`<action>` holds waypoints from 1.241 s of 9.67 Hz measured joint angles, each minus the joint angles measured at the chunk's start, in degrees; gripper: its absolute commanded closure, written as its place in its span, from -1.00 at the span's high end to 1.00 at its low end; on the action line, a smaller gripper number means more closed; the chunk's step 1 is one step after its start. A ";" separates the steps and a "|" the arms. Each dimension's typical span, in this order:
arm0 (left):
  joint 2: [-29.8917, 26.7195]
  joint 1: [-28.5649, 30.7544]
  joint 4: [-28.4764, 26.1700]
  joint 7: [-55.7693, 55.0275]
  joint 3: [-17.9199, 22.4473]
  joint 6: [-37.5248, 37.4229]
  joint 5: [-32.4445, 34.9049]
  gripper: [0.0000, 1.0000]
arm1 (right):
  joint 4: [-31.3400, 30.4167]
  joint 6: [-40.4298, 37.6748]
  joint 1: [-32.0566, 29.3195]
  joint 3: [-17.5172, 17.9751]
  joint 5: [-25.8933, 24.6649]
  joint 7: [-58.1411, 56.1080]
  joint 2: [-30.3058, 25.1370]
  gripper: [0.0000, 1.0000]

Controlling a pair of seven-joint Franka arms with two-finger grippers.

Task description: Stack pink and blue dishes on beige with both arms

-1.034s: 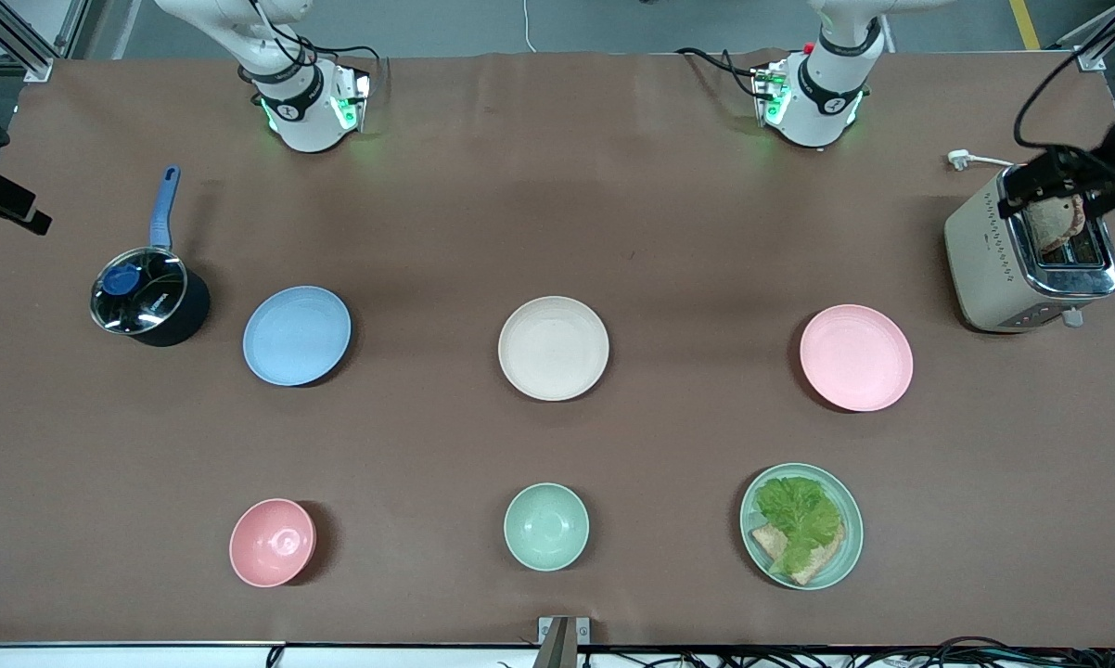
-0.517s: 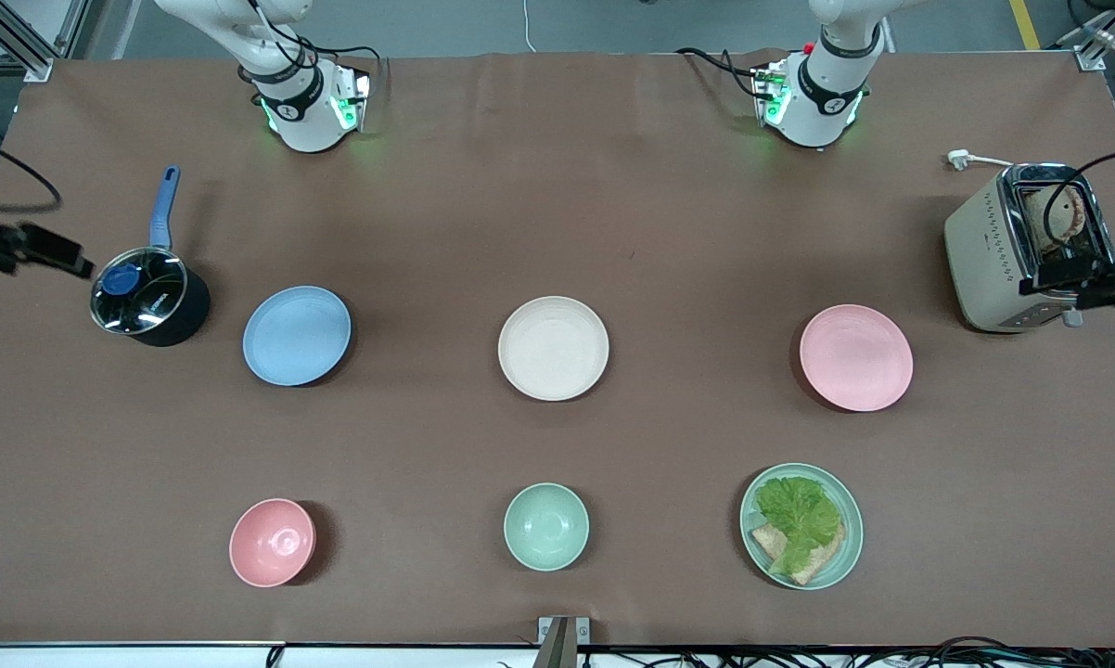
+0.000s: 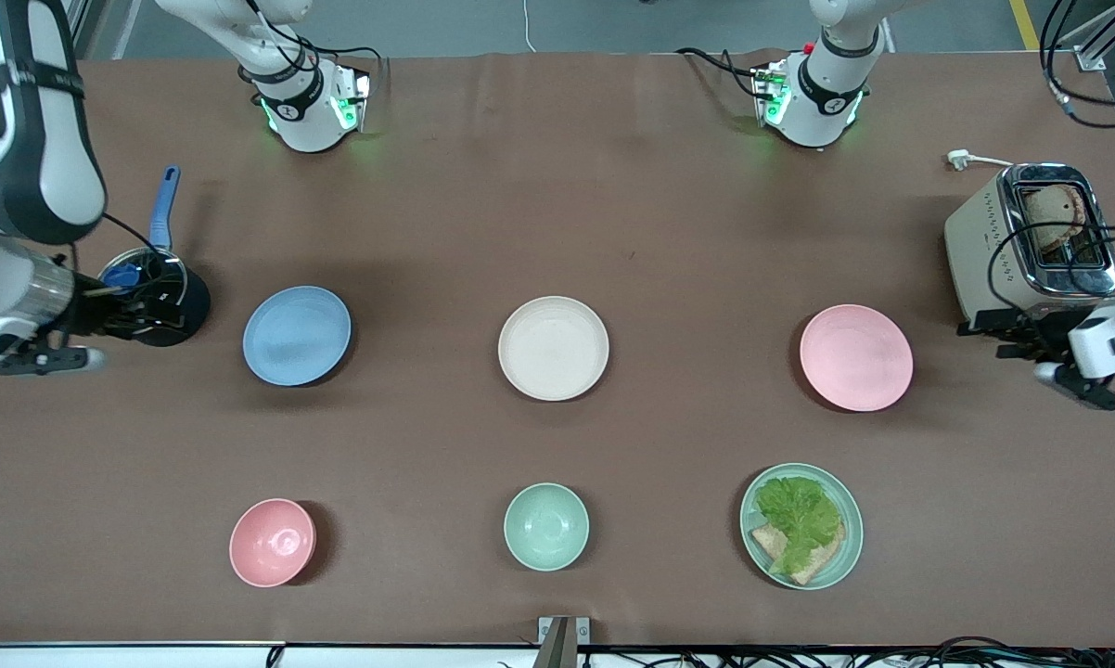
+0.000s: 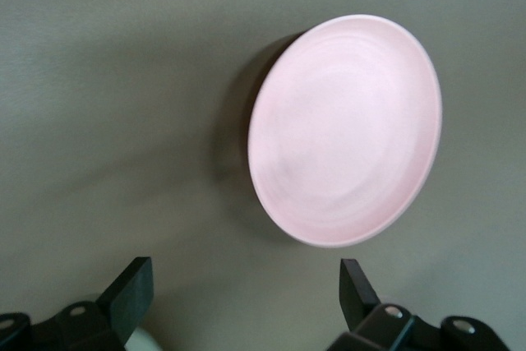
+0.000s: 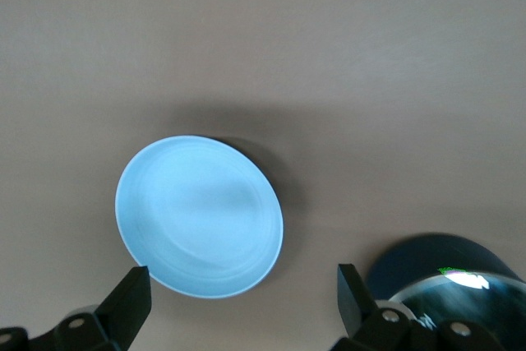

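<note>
Approach stage; nothing stacked yet. Left pincer (image 3: 989,336), spread wide, over surface (image 3: 669,232) beside pink plate (image 3: 856,357). Right pincer (image 3: 154,311), spread wide, over saucepan (image 3: 154,301) beside blue plate (image 3: 297,335). Lower onto outer rims; carry toward central beige plate (image 3: 554,348), one after another.

High front camera spans the table (image 3: 557,186); each wrist camera looks down on one plate.

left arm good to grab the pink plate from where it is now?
Probably yes. The left gripper is open, in the air by the toaster, and the pink plate lies bare on the table with nothing on it and nothing between them.
</note>
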 measured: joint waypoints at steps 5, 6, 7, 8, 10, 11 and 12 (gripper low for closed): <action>6.50 -1.61 0.03 -4.21 -0.92 5.54 -1.24 0.01 | -6.56 14.45 -1.10 -2.69 17.43 -25.63 10.92 1.00; 6.94 -2.06 0.03 -5.28 -1.10 5.62 -1.28 -0.14 | -7.57 16.24 -0.99 -2.62 21.01 -28.98 12.38 0.94; 7.37 -2.41 0.01 -6.22 -1.37 6.02 -1.29 -0.33 | -7.98 16.77 -0.95 -2.61 24.63 -32.59 13.78 0.88; 7.96 -2.80 0.01 -6.90 -1.56 6.52 -1.29 -0.54 | -8.13 16.90 -0.95 -2.61 27.15 -35.15 14.93 0.81; 8.68 -3.38 0.01 -7.23 -1.61 6.98 -1.29 -0.99 | -8.71 16.96 -0.91 -2.57 29.21 -36.70 15.83 0.56; 8.69 -3.37 0.02 -7.24 -1.61 7.01 -1.31 -0.99 | -8.73 17.00 -0.90 -2.57 29.33 -36.70 15.80 0.42; 8.57 -3.33 0.12 -7.22 -1.61 6.75 -1.43 -1.00 | -8.74 16.99 -0.87 -2.57 29.38 -36.72 15.80 0.28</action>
